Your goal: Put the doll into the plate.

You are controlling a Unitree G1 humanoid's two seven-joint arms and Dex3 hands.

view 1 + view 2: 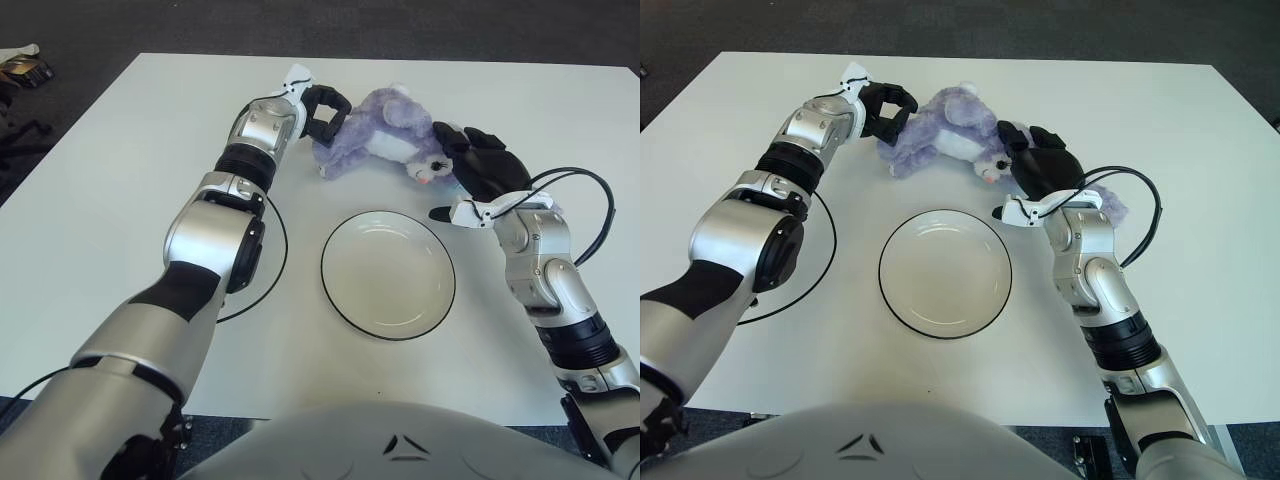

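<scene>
On the white surface [120, 150], the empty plate [388, 274] sits at frame centre with the purple plush doll [385, 140] lying just above it. The doll looks light, soft and squashy, so it should deform under grip and is best taken by its bulky body. The left hand [322, 110] curls its fingers on the doll's left end, while the right hand [478, 165] cups its head end; whether those fingers grip cannot be told.

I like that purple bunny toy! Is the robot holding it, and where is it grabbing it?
Yes. The left hand grips the purple doll at its rear end; the right hand presses against its head end. Both together.
</scene>
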